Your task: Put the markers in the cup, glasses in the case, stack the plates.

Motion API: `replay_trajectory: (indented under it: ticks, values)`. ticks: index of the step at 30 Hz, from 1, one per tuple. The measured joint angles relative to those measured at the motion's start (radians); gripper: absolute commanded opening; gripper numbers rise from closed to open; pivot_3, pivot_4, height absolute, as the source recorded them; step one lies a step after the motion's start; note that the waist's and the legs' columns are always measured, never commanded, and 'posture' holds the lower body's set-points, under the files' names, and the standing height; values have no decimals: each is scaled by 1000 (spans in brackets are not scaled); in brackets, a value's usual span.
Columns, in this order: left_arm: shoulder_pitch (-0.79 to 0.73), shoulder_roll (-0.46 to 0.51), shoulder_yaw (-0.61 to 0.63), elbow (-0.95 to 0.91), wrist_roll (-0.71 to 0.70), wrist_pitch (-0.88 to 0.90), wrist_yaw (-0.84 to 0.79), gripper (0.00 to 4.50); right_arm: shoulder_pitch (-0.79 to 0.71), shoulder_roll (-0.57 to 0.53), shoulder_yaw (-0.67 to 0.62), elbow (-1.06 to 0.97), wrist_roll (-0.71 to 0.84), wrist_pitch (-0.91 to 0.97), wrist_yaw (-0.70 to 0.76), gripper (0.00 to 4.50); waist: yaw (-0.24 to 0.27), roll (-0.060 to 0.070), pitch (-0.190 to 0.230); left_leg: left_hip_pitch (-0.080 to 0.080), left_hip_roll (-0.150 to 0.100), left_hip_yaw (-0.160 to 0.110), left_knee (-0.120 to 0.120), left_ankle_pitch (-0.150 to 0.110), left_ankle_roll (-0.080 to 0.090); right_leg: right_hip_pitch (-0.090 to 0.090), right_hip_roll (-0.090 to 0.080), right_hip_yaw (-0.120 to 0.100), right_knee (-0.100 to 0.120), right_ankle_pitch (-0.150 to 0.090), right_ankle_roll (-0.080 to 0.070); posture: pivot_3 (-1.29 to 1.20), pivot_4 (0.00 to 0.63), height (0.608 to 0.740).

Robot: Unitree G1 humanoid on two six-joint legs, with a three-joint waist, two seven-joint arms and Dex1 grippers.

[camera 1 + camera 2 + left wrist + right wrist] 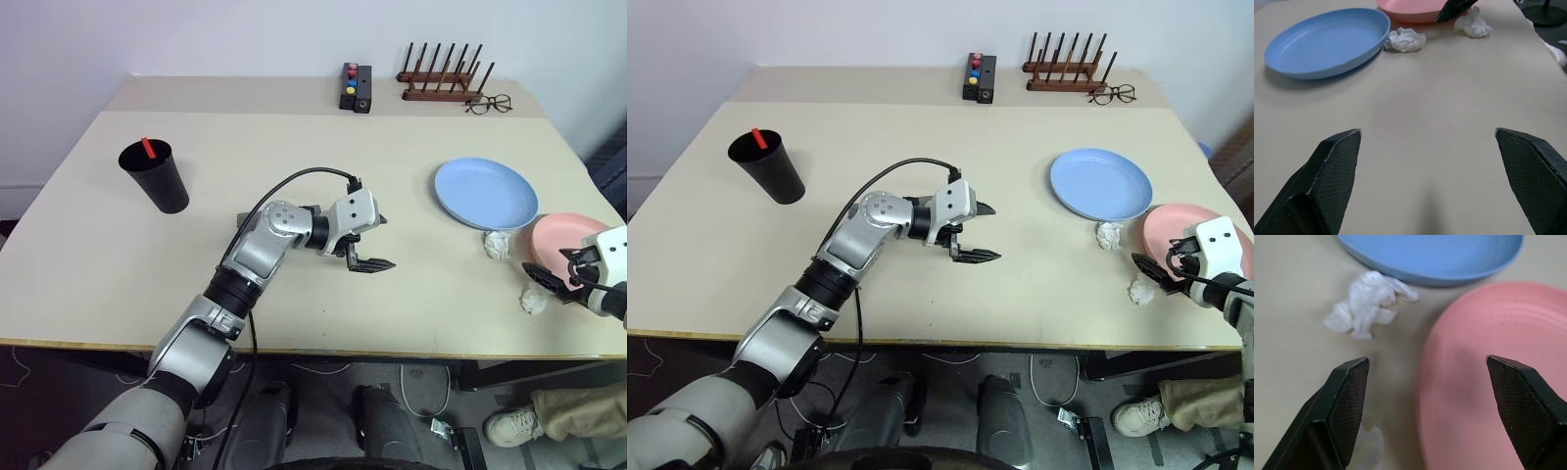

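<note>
We see the red stick [148, 148] standing in the black cup [157, 176] on the worktop [118, 264]. Our left claw [369, 243] hovers spread mid-worktop; our right claw [1156, 271], spread, hangs over the pink plate [1181, 223] beside the blue plate [1101, 183].

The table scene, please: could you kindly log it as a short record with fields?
table: beige top
cup: black, upright, far left
stick: red, standing in the cup
blue plate: flat on the table, right side
pink plate: beside the blue plate, not stacked
paper wads: two white crumples by the plates
left gripper: open, empty, mid-table
right gripper: open, empty, at the pink plate's near edge
back edge: button box, wooden rack, dark-framed spectacles
</note>
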Motion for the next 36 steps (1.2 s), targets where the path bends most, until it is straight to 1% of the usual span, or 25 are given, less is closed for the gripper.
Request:
replay_trajectory:
  ticks: [7,14,17,22,23,30,36]
  values:
    - [0,-10,14,-32,-64,48,-56,4482,-28,1,32,50,-27,-26,-2,3911,-1,0,0,0,0,0,0,0,0,0,0,0,0,0,0,0,150,740]
    - [3,6,14,-69,-106,91,-106,4482,-64,1,53,87,-34,-36,-1,3911,-1,0,0,0,0,0,0,0,0,0,0,0,0,0,0,0,150,740]
    - [3,13,14,-69,-113,98,-110,4500,-74,1,62,105,-35,-36,3,3058,-1,0,0,0,0,0,0,0,0,0,0,0,0,0,0,0,150,740]
    - [3,14,14,-69,-123,100,-109,4500,-84,1,67,127,-35,-36,9,387,-1,0,0,0,0,0,0,0,0,0,0,0,-1,0,0,0,150,740]
    - [3,14,14,-69,-124,100,-109,4500,-90,1,66,127,-36,-43,7,39,-1,0,0,0,0,0,0,0,0,1,0,0,-1,0,0,0,150,740]
    - [7,16,14,-70,-126,99,-103,4500,-103,-5,69,137,-62,-79,-9,39,-4,0,0,1,0,0,0,0,0,2,0,0,-2,0,0,0,150,740]
    - [16,15,14,-70,-125,98,-82,4500,-147,-4,86,137,-124,-157,-92,39,-4,1,0,1,0,0,0,0,0,2,0,0,-2,0,0,0,150,740]
